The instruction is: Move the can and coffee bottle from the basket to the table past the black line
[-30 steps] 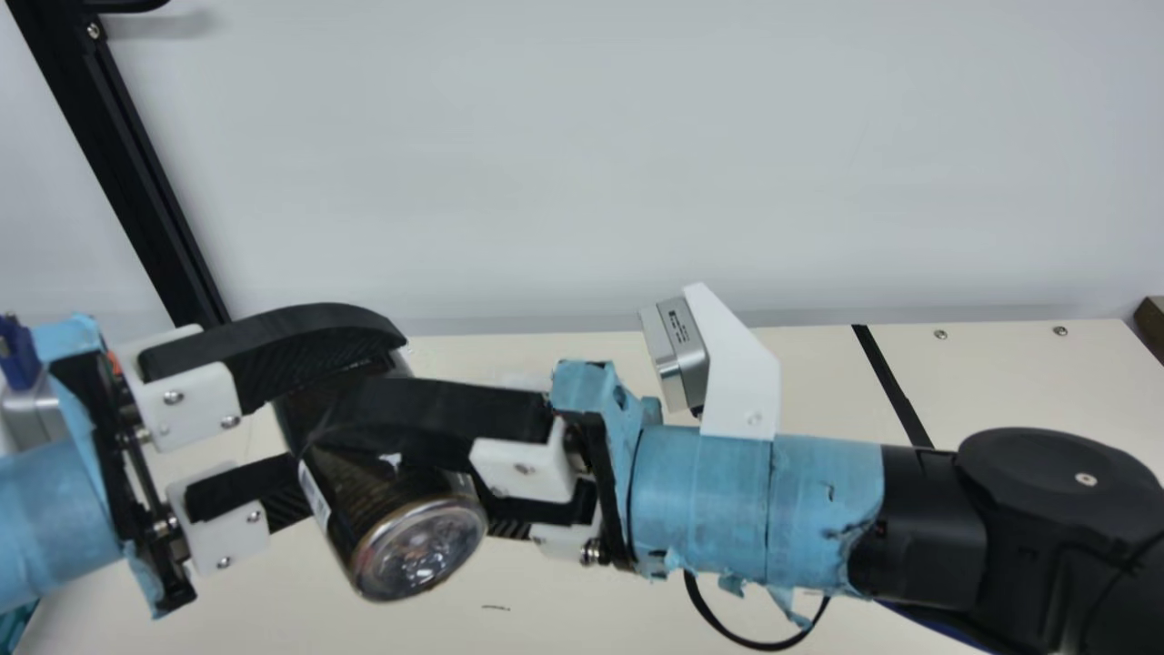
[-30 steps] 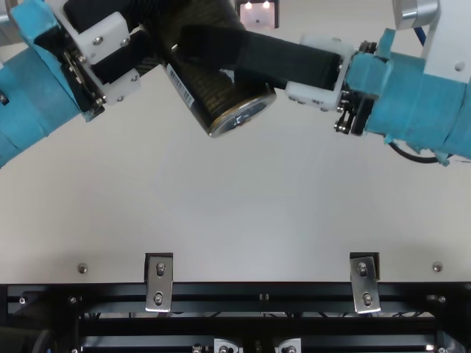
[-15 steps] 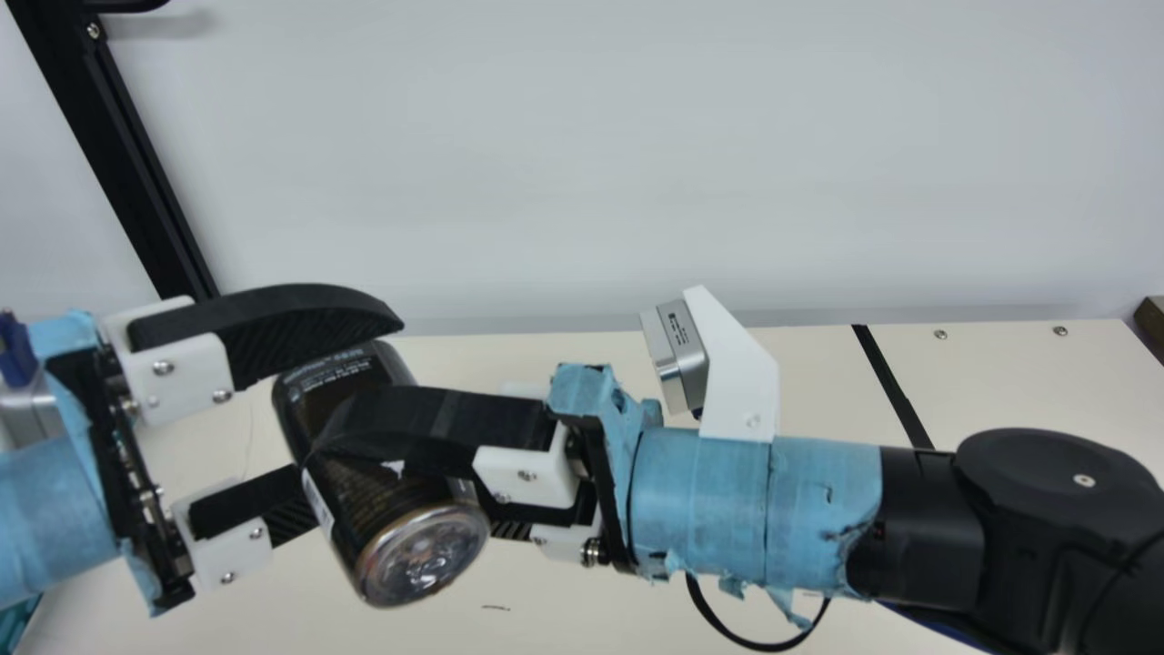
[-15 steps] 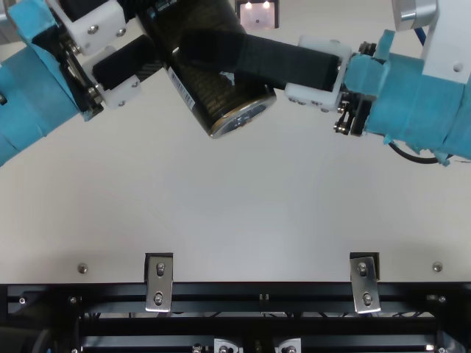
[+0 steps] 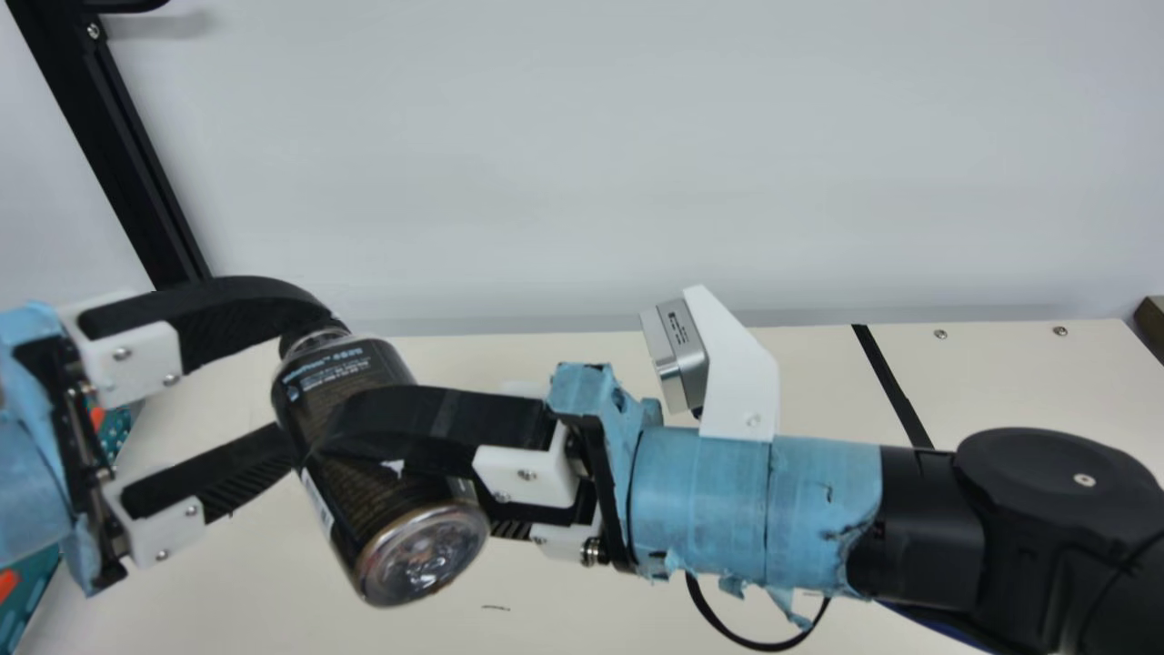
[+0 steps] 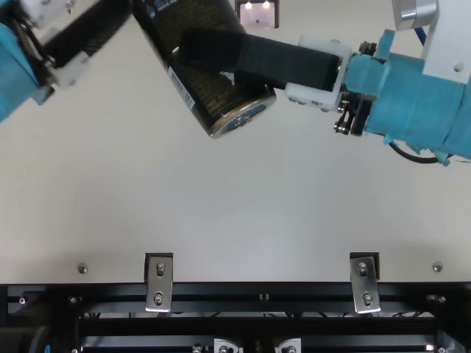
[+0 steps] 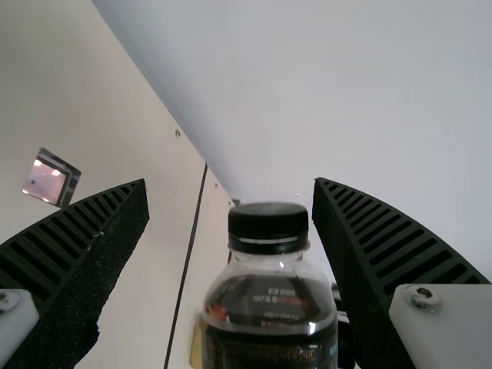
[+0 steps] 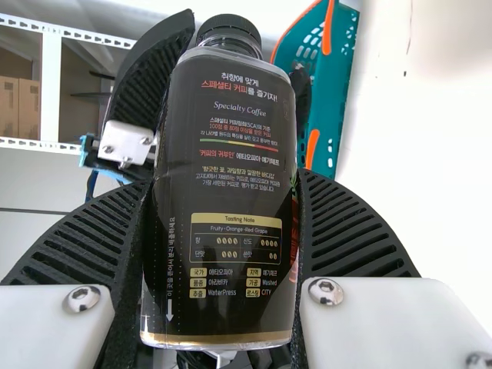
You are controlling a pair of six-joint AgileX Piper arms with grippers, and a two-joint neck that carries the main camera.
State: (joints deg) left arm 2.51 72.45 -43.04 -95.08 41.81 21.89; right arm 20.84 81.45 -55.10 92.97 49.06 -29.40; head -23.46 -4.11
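Black left gripper (image 5: 318, 387) has gone back to left since the earlier frame, and its fingers are standing wide apart; now neck of coffee bottle (image 5: 391, 514) is uncovered in main view, while the bottle itself stays at same place. At the left edge, more of teal basket (image 5: 32, 582) has come out from behind this gripper. The bottle is tilted: its dark cap (image 7: 269, 223) points up and to left, away from the neck camera, its clear base (image 5: 423, 555) down and to right, so the long axis goes slanting across the right fingers. The cap is before the open left fingers, and in left wrist view it is apart from both. The right gripper (image 5: 355, 468) is gripping the bottle by its body, one finger on each side, above the cream table (image 5: 582, 619).
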